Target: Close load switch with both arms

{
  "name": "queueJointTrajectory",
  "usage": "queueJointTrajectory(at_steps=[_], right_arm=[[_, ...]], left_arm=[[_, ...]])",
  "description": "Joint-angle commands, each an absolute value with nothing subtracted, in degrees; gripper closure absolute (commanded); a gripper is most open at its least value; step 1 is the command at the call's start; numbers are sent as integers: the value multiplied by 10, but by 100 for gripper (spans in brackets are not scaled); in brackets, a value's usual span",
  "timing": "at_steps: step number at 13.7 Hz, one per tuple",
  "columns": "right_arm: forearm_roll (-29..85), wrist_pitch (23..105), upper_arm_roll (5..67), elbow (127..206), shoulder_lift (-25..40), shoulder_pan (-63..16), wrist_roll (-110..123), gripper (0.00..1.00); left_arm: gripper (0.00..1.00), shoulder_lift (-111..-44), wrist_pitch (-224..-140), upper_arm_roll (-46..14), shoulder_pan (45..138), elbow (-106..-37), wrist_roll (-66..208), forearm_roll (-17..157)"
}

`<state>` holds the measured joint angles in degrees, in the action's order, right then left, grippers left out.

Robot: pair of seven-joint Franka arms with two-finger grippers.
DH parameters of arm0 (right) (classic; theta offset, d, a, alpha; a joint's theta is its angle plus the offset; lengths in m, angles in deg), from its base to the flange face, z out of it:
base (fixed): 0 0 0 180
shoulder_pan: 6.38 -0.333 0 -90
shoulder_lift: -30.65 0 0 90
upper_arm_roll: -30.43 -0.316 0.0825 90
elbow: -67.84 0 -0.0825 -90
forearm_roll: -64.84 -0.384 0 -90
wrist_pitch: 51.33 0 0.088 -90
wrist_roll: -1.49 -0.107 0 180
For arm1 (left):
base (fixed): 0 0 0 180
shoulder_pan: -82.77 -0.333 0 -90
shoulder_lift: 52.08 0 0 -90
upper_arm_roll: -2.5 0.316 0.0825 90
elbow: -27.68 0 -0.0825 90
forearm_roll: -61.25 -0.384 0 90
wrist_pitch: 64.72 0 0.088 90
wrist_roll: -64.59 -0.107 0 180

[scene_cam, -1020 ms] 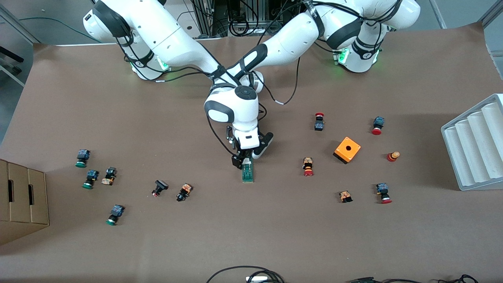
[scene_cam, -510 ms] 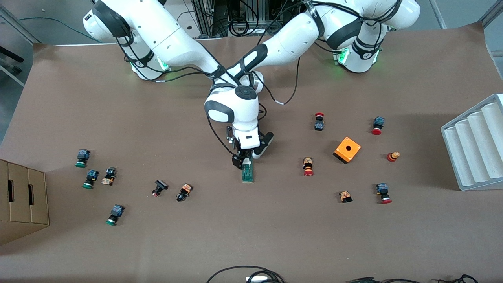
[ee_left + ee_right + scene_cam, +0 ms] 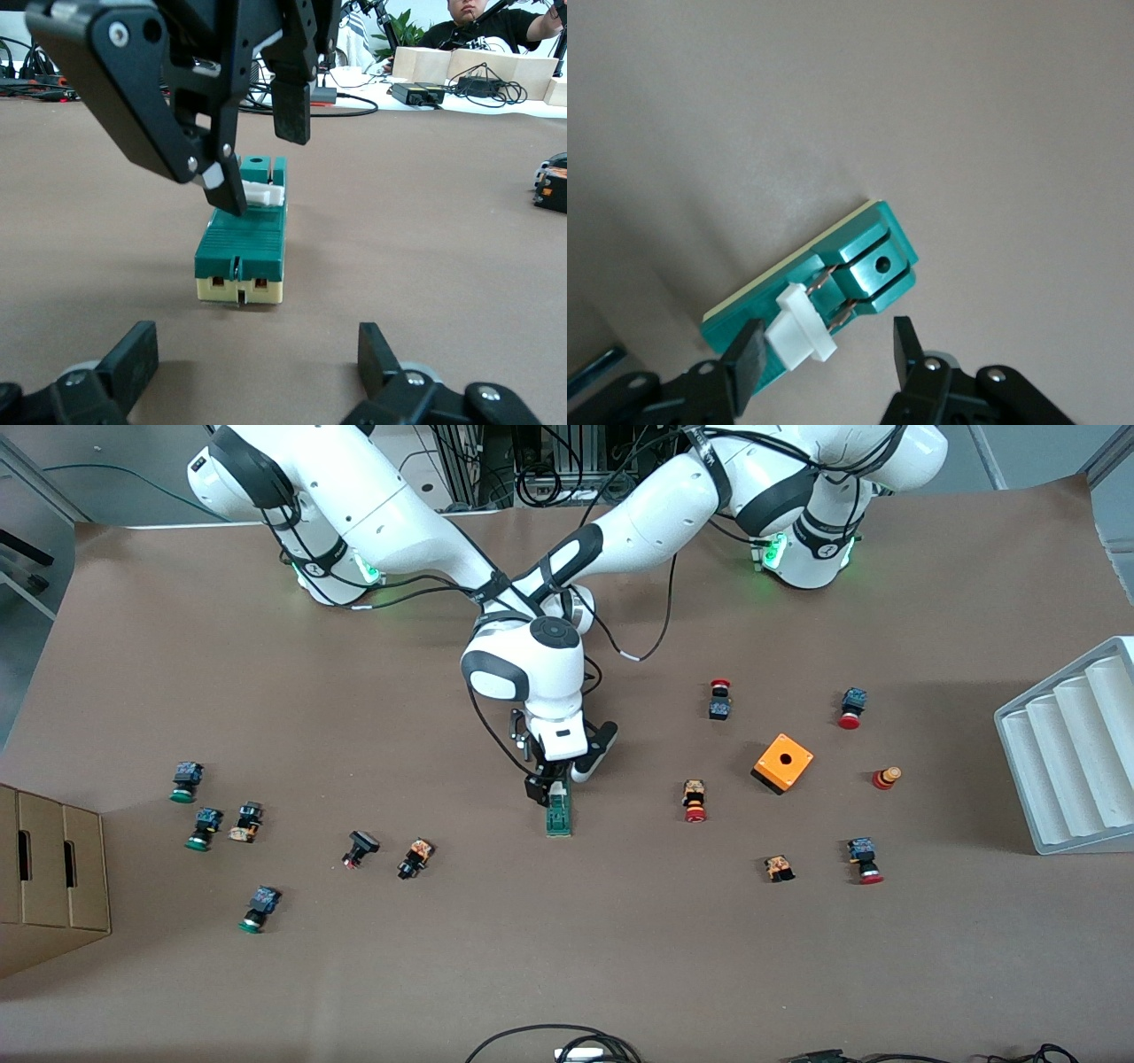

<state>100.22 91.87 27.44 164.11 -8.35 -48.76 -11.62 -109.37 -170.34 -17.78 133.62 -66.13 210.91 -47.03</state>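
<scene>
The load switch [image 3: 558, 813] lies flat on the brown desk [image 3: 620, 957] about midway between the two arms' ends of it, with small push buttons [image 3: 695, 801] scattered well apart on either side and an orange box [image 3: 783, 763] toward the left arm's end. The right end effector [image 3: 556, 778] is down at the end of the switch that lies farther from the front camera, its fingers spread with one finger [image 3: 205, 150] touching the white lever [image 3: 263, 193] and the other hanging free beside it; the right wrist view shows the lever [image 3: 799, 328] sitting between the spread fingers rather than pinched. The left end effector [image 3: 250, 372] sits low over the desk just off that same end of the switch, its fingers open and touching nothing, the green block [image 3: 244, 239] lined up in the gap ahead of them. As a judgement, the task is at its working stage: both arms have reached the switch and contact with the lever is made, but the lever looks raised from the body, so the closing itself seems unfinished. What appears left is pressing the lever home, likely with the left end effector steadying the block, and then backing both arms away.
</scene>
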Motion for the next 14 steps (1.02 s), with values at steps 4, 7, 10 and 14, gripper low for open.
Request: queueJointTrajectory(at_steps=[4, 7, 10, 14], right_arm=[[1008, 925, 287, 1619, -90, -484, -95, 36], [1008, 925, 287, 1619, -90, -484, -94, 36], [1009, 925, 291, 1619, -91, -484, -93, 37], [1009, 925, 292, 1619, -92, -484, -93, 39]], left_arm=[[0, -1104, -1695, -172, 1345, -654, 2122, -476], [0, -1104, -1695, -172, 1345, -654, 2122, -476], [0, -1104, -1695, -172, 1345, -654, 2122, -476], [0, -1101, -1696, -172, 1344, -653, 2126, -476]])
